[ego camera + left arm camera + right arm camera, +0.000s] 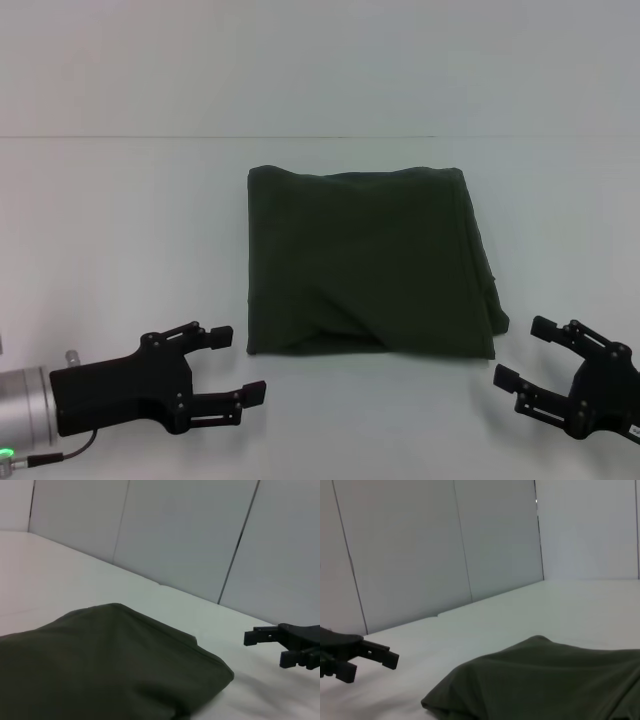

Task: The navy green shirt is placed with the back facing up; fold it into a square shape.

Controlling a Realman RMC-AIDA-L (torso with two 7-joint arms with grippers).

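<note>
The soft, dark olive-green folded cloth shirt (368, 262) is laid as a near-square in the middle of the white table (120, 220). It is flanked by the spread, empty left gripper (232, 366) and right gripper (524, 353), each near one front corner.

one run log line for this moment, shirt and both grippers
shirt: folded to rough square, flat on table | left gripper: open, near-left of shirt, clear | right gripper: open, near-right of shirt, clear
</note>
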